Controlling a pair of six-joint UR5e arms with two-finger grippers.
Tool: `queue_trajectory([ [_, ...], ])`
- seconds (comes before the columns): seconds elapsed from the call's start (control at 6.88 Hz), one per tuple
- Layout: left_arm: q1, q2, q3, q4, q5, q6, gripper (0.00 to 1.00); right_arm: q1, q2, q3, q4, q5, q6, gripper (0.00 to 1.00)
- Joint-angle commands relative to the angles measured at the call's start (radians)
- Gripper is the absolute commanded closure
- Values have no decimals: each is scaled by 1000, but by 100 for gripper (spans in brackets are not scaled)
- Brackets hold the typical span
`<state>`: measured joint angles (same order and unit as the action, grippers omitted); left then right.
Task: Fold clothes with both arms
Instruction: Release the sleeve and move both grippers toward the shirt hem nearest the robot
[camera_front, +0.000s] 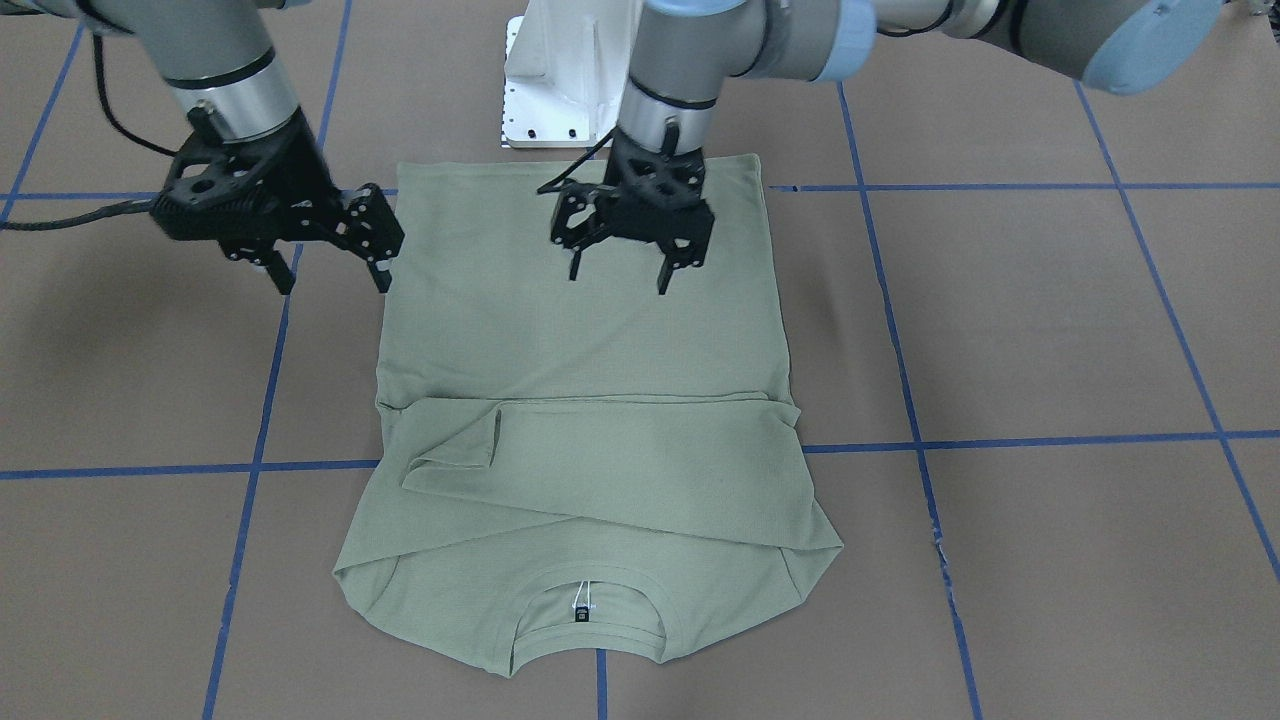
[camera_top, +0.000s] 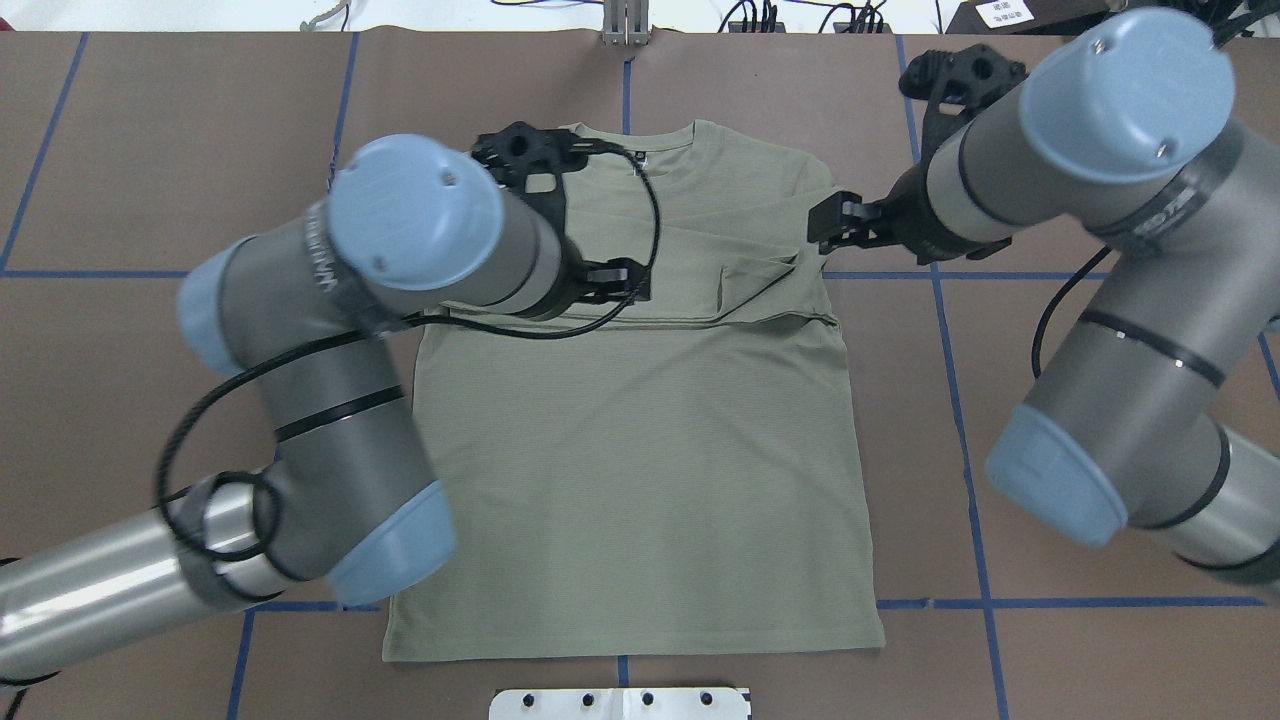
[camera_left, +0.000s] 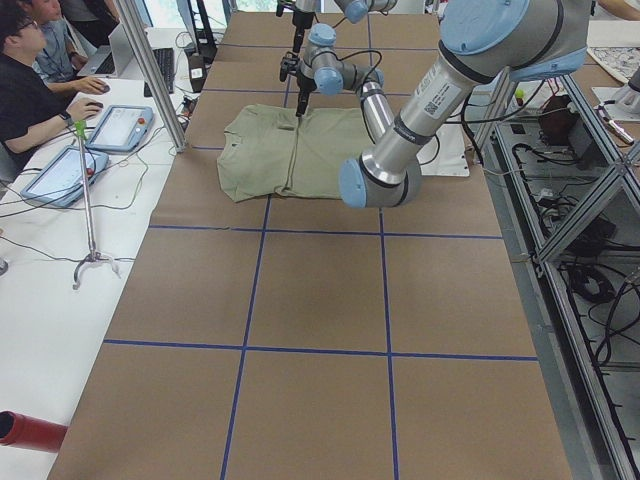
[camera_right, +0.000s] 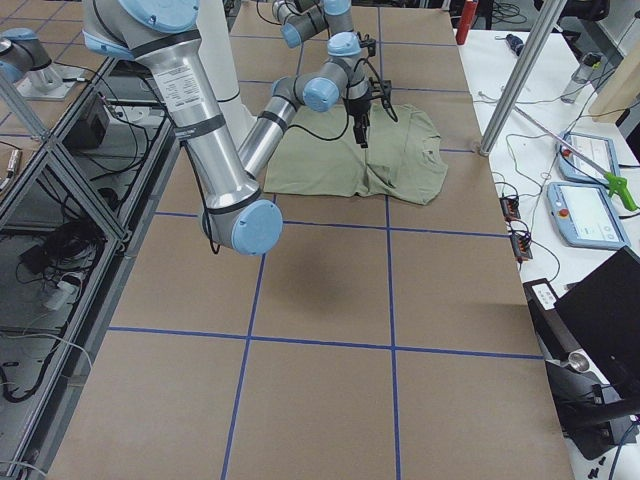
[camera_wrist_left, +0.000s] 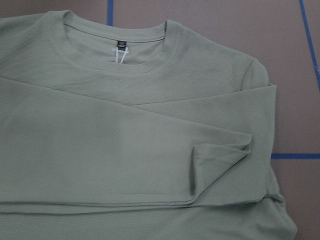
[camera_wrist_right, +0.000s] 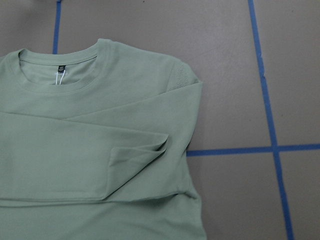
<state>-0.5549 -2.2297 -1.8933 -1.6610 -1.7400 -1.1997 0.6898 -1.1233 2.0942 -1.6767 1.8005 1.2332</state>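
Observation:
The pale sage-green shirt (camera_front: 580, 330) lies flat on the table, hem toward the robot's base, both sleeves folded across the chest. Its round neckline with the black label (camera_front: 582, 616) points away from the robot. My left gripper (camera_front: 619, 278) hangs open and empty above the lower body of the shirt, a little inside its edge. My right gripper (camera_front: 334, 284) is open and empty just beside the shirt's side edge. In the overhead view the shirt (camera_top: 640, 450) shows with the left gripper (camera_top: 618, 280) over the folded sleeves and the right gripper (camera_top: 835, 225) by the shoulder. Both wrist views show the folded sleeves (camera_wrist_left: 125, 150) (camera_wrist_right: 75, 150), with no fingers in frame.
The white pedestal base (camera_front: 560, 90) stands just behind the hem. Brown table cover with blue tape lines (camera_front: 1000, 440) lies all around the shirt. Operators with tablets (camera_left: 60, 175) sit along the far table edge in the exterior left view.

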Motion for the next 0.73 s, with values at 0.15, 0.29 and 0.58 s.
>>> queue_trajectory([
  [0.15,45,359,-243,-168,8,-131,0,-440,-112,189,26,-386,419,2],
  [0.29,112,504,-242,-371,28,-221,0,-537,-206,204,142,-488,475,3],
  [0.58,285,684,-242,-560,196,-428,8,-645,-465,202,456,-590,562,7],
])
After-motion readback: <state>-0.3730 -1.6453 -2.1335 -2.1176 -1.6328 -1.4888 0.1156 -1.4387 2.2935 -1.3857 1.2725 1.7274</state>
